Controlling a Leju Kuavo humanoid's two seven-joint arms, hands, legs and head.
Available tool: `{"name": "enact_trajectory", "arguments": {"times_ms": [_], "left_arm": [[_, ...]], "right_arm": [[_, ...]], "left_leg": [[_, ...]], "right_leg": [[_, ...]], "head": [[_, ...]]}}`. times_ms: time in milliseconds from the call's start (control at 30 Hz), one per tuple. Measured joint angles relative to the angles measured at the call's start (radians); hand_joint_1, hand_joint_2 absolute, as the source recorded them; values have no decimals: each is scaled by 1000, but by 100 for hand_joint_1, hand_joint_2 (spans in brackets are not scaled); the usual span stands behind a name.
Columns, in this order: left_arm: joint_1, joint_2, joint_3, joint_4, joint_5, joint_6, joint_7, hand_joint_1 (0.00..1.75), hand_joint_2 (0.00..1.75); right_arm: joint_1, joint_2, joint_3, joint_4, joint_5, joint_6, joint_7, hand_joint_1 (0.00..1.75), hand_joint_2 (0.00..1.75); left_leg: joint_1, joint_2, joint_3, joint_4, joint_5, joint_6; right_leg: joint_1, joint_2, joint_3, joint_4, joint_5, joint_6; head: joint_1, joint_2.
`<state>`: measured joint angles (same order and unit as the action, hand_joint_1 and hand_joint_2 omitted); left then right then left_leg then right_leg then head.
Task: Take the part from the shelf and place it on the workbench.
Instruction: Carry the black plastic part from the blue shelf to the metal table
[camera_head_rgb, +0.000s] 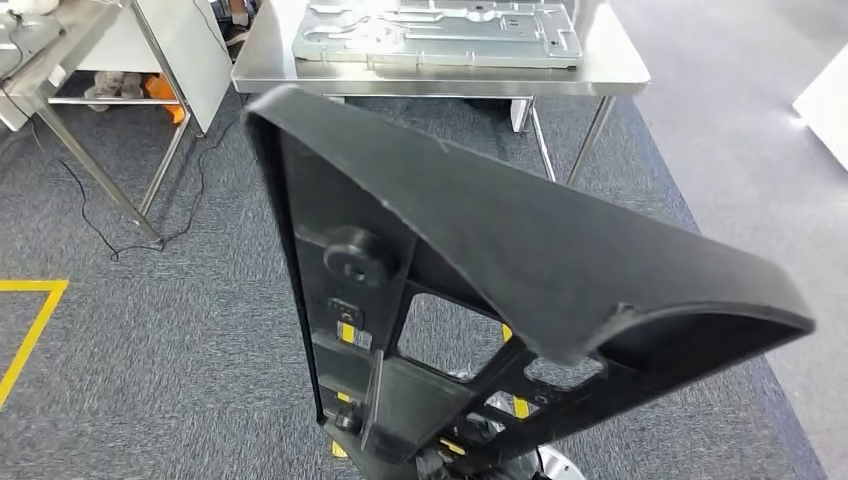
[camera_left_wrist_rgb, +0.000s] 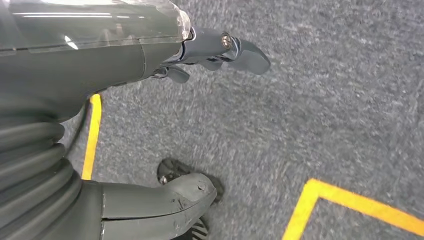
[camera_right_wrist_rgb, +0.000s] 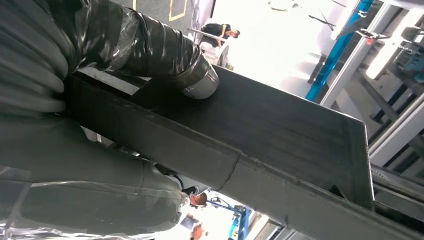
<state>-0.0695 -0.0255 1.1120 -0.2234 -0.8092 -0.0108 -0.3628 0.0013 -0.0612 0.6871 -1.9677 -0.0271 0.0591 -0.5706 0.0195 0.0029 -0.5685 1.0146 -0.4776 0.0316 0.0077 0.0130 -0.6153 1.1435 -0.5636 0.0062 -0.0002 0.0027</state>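
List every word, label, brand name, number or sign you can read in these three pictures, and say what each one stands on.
None: no readable text in any view.
Black part: small yellow tags show through its openings, too small to show any writing.
Metal plate on the steel table: stamped shapes, no lettering.
Floor: yellow tape lines, marks without words.
Right hand, holding the black part: glossy cover, no label.
Left hand: no markings.

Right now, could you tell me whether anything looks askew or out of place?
Nothing looks damaged or spilled. The black plastic part is carried tilted in the right hand, blocking much of the head view; the left hand hangs empty over the carpet.
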Motion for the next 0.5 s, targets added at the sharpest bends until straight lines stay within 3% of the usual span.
{"name": "enact_trajectory", "arguments": {"times_ms": [67, 100, 133, 200, 267, 300, 400, 467, 500], "left_arm": [[1, 0, 0, 0, 0, -1, 0, 0, 175], [1, 0, 0, 0, 0, -1, 0, 0, 175], [1, 0, 0, 0, 0, -2, 0, 0, 175], [0, 0, 0, 0, -1, -3, 0, 0, 175], [0, 0, 0, 0, -2, -7, 0, 0, 175], [0, 0, 0, 0, -4, -9, 0, 0, 175], [-1, 0, 0, 0, -7, -14, -1, 0, 175], [-2, 0, 0, 0, -7, -19, -2, 0, 175], [-2, 1, 0, 0, -7, -20, -2, 0, 175]], "right_arm": [[1, -2, 0, 1, 0, 0, 0, 175, 175], [2, -3, 0, 2, 0, 0, 0, 175, 175], [2, -4, 0, 2, 0, 0, 0, 175, 175], [2, -5, 0, 2, 1, -1, 0, 175, 175], [2, -5, -1, 2, 2, -1, 0, 175, 175], [2, -5, -1, 2, 2, -1, -1, 175, 175], [4, -5, -2, 2, 3, -2, -3, 175, 175], [5, -4, -3, 1, 3, -2, -6, 175, 175], [5, -4, -3, 0, 3, -3, -7, 175, 175]], "left_leg": [[0, 3, 0, 1, -2, 2], [0, 4, 1, 1, -3, 2], [0, 5, 3, 1, -4, 1], [0, 5, 10, 1, -9, -4], [-2, 4, 15, 1, -13, -13], [-3, 5, 15, 1, -15, -18], [-2, 7, 19, -2, -17, -36], [0, 6, 3, 42, -46, -44], [1, 5, -21, 94, -74, -46]], "right_leg": [[-8, -2, -68, 130, -54, 8], [-12, -4, -89, 163, -56, 11], [-15, -5, -91, 159, -39, 13], [-19, -9, -38, 43, 37, 12], [-17, -13, 19, -79, 83, 6], [-14, -14, 32, -108, 88, 2], [-12, -11, 37, -121, 88, -11], [-16, -11, 48, -135, 92, -25], [-16, -12, 52, -139, 93, -31]], "head": [[0, 0], [0, 0], [0, 0], [0, 0], [0, 0], [0, 0], [0, 0], [0, 0], [0, 0]]}}
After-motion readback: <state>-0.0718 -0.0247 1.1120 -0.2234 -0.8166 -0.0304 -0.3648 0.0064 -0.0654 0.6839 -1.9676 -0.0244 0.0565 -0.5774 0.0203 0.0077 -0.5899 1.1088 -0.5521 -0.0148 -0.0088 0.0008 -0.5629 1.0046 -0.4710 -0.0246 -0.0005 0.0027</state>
